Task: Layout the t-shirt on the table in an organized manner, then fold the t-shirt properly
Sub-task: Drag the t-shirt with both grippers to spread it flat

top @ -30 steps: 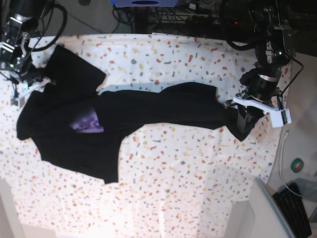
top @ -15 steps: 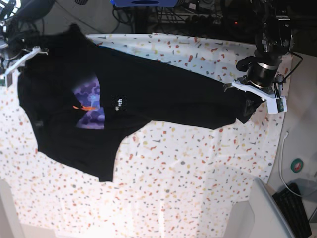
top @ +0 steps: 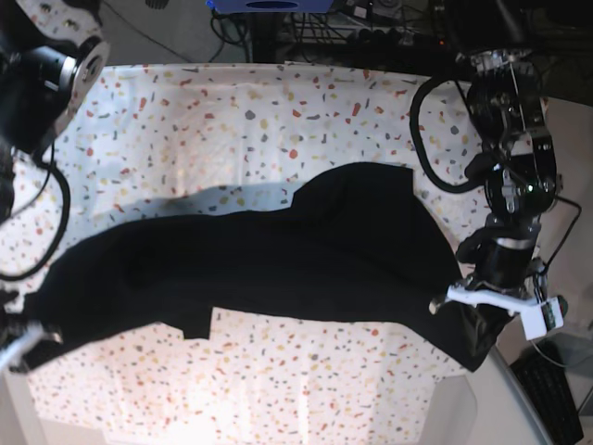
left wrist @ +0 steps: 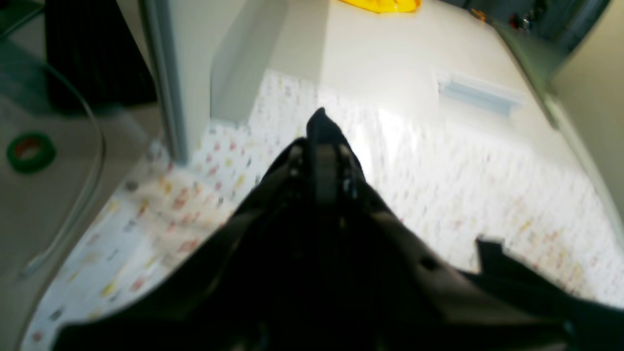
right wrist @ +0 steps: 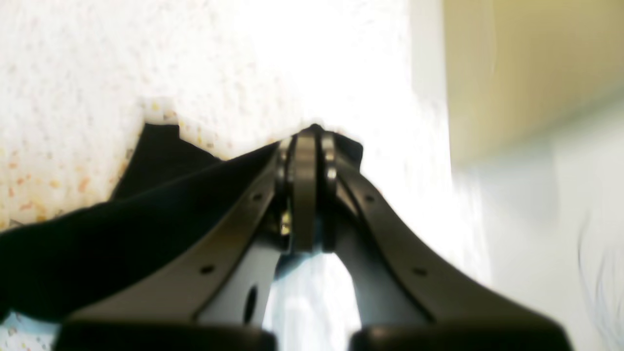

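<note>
The black t-shirt point(top: 278, 260) hangs stretched in a long band across the speckled table point(top: 278, 120), held at both ends. My left gripper point(top: 474, 329) is at the right end near the table's front corner, shut on the t-shirt. In the left wrist view the left gripper point(left wrist: 324, 139) has its fingers pressed together with black fabric point(left wrist: 312, 273) draped over them. My right gripper point(top: 20, 326) is at the left edge, shut on the other end. The right wrist view shows the right gripper point(right wrist: 307, 141) clamping the t-shirt point(right wrist: 122, 224) above the cloth.
A black keyboard point(top: 556, 394) lies off the table at the lower right. A green tape roll point(left wrist: 29, 152) and a cable point(left wrist: 83, 195) sit on the grey surface beside the table. Dark equipment and wires point(top: 352, 23) stand behind the far edge.
Both arms have swung the t-shirt from the back of the table toward its front. It now spreads in a wider band, and the purple print no longer shows.
</note>
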You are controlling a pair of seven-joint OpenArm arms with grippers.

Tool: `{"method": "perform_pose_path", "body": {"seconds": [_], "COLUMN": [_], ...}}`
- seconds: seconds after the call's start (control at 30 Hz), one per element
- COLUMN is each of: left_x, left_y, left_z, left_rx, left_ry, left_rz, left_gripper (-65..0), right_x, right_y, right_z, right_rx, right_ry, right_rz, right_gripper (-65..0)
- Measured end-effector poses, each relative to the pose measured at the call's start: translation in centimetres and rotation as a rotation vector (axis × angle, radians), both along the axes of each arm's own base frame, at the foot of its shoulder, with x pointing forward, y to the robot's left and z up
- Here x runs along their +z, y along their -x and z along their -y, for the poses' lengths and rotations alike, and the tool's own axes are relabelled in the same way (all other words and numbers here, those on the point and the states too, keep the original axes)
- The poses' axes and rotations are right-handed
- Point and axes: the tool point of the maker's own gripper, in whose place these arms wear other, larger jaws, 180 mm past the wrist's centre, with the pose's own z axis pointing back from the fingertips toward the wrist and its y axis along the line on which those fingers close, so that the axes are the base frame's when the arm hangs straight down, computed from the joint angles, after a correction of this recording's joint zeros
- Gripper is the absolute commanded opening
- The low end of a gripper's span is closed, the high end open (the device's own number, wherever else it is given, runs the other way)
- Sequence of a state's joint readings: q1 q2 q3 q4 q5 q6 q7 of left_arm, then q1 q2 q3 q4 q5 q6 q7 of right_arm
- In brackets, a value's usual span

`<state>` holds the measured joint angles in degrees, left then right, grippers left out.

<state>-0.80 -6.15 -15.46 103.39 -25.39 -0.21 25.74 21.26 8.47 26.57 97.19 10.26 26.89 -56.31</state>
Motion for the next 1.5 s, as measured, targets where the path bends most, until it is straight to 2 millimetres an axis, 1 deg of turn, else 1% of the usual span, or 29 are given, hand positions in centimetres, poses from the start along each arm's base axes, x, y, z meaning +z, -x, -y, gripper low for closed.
{"method": "perform_pose_path", "body": {"seconds": [0.07,0.13,0.2,0.23,0.27,0.3,0.37,0.4,0.43,0.47,0.5,0.57,0.63,0.67,0.7,0.77,0.8,0.83,0.87,0.9,0.93,0.97,1.0,1.03,1.1,1.2,1.27,1.4,1.5], "left_x": [-0.9,-2.8,-5.2,-6.1,-6.8,-7.6,-8.5,-8.4,-8.5,-8.5,-8.6,-9.4,-11.0,-12.0,-13.3,-16.6,-18.3,-19.4,-20.1,-20.6,-21.1,-21.4,-21.8,-22.6,-24.5,-24.9,-25.0,-24.6,-24.1], "left_y": [-2.1,-4.1,-5.9,-6.7,-7.5,-8.1,-9.0,-9.2,-9.2,-9.0,-8.6,-7.0,-4.2,-2.8,-1.0,2.3,3.8,4.9,5.8,6.2,6.4,6.3,6.2,6.2,7.1,7.7,9.0,14.0,16.7], "left_z": [-0.3,-1.1,-1.2,-1.0,-0.8,-0.4,0.1,-0.2,-0.5,-0.8,-1.1,-1.2,-1.1,-0.5,0.4,3.8,5.6,7.0,8.3,9.5,10.2,10.6,10.7,10.5,9.8,8.7,7.2,4.3,2.3], "left_rx": [0.036,0.085,0.102,0.102,0.105,0.100,0.095,0.110,0.122,0.137,0.144,0.142,0.140,0.134,0.115,0.020,-0.023,-0.055,-0.089,-0.124,-0.145,-0.157,-0.166,-0.165,-0.146,-0.165,-0.153,-0.161,-0.129], "left_ry": [0.021,0.035,0.047,0.054,0.069,0.080,0.099,0.094,0.087,0.078,0.071,0.054,0.037,0.029,0.010,-0.001,0.006,0.011,0.010,0.016,0.011,0.002,-0.006,-0.019,-0.026,-0.058,-0.081,-0.150,-0.177], "left_rz": [-0.029,-0.079,-0.152,-0.182,-0.200,-0.223,-0.238,-0.212,-0.194,-0.181,-0.170,-0.177,-0.205,-0.228,-0.254,-0.345,-0.400,-0.432,-0.451,-0.460,-0.474,-0.478,-0.484,-0.506,-0.564,-0.558,-0.571,-0.590,-0.645], "left_gripper": [-65.0,-65.0,-65.0,-65.0,-63.8,-53.8,-29.0,-18.9,-10.2,-4.4,-2.0,-2.8,-4.9,-5.8,-7.1,-11.2,-15.0,-19.1,-24.5,-31.9,-39.3,-48.7,-58.6,-65.0,-65.0,-65.0,-65.0,-65.0,-65.0], "right_x": [0.2,-0.9,-3.1,-4.1,-5.4,-6.5,-8.0,-8.3,-7.9,-7.6,-7.5,-8.3,-11.0,-12.3,-14.1,-17.1,-17.8,-18.1,-17.9,-17.6,-17.4,-17.3,-17.4,-17.6,-18.0,-18.3,-18.6,-19.8,-22.0], "right_y": [-4.9,-9.4,-12.5,-13.6,-14.3,-14.6,-14.6,-14.5,-14.6,-14.6,-14.5,-13.2,-10.6,-9.2,-7.4,-4.3,-3.4,-3.1,-3.2,-3.5,-3.7,-3.9,-4.0,-4.1,-4.0,-4.2,-4.3,-3.6,-1.1], "right_z": [-1.7,-3.5,-5.4,-6.3,-7.0,-7.5,-7.8,-7.6,-7.2,-6.9,-6.4,-5.2,-3.3,-2.0,-0.7,3.0,4.1,4.4,4.3,4.1,3.8,3.3,3.0,2.4,1.7,0.5,-0.7,-2.9,-3.7], "right_rx": [0.077,0.143,0.180,0.197,0.205,0.206,0.218,0.217,0.216,0.218,0.219,0.218,0.194,0.152,0.097,-0.075,-0.120,-0.127,-0.124,-0.119,-0.113,-0.109,-0.104,-0.098,-0.090,-0.079,-0.067,-0.047,-0.034], "right_ry": [-0.033,-0.082,-0.144,-0.175,-0.193,-0.204,-0.195,-0.184,-0.175,-0.164,-0.150,-0.119,-0.094,-0.111,-0.144,-0.163,-0.164,-0.157,-0.161,-0.171,-0.179,-0.187,-0.190,-0.197,-0.204,-0.218,-0.232,-0.261,-0.251], "right_rz": [0.017,0.017,0.005,-0.006,-0.021,-0.037,-0.074,-0.079,-0.066,-0.048,-0.039,-0.050,-0.092,-0.106,-0.127,-0.178,-0.194,-0.198,-0.185,-0.165,-0.151,-0.142,-0.139,-0.136,-0.150,-0.150,-0.157,-0.176,-0.289], "right_gripper": [-65.0,-65.0,-65.0,-65.0,-56.6,-44.7,-18.8,-11.1,-8.4,-9.5,-11.3,-15.9,-19.7,-21.0,-21.8,-22.5,-23.9,-27.0,-33.2,-42.6,-52.8,-65.0,-65.0,-65.0,-65.0,-65.0,-65.0,-65.0,-65.0]}}
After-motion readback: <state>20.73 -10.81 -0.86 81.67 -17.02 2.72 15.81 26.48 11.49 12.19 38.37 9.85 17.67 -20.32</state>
